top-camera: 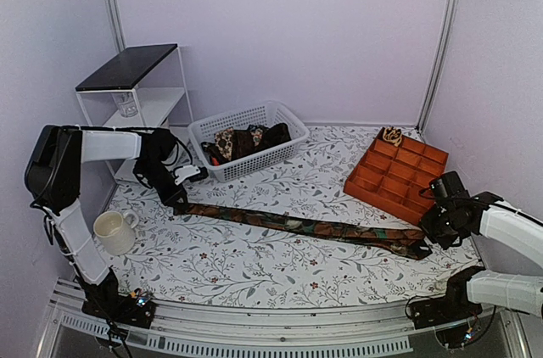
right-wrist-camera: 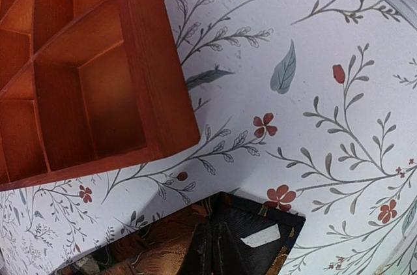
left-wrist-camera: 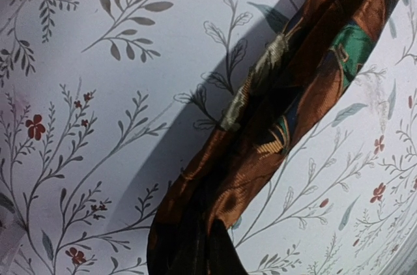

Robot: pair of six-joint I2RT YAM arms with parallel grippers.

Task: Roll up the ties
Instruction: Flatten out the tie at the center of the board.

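A long brown, green and rust patterned tie (top-camera: 297, 224) lies stretched across the floral table from left to right. My left gripper (top-camera: 180, 199) is shut on its narrow end, and in the left wrist view the tie (left-wrist-camera: 287, 99) rises off the cloth toward the camera. My right gripper (top-camera: 427, 242) is shut at the wide end, which lies underside up (right-wrist-camera: 247, 236), showing dark lining and a white label (right-wrist-camera: 260, 237). The fingertips show at the bottom of both wrist views. More ties (top-camera: 242, 139) lie bunched in the white basket (top-camera: 254, 163). A tan spotted roll (top-camera: 392, 135) sits in the tray's far corner.
An orange compartment tray (top-camera: 382, 205) stands at the right, its near corner (right-wrist-camera: 150, 60) close to my right gripper. A cream mug (top-camera: 113, 231) stands near the left arm. A white shelf unit with a dark top (top-camera: 127, 67) stands at the back left.
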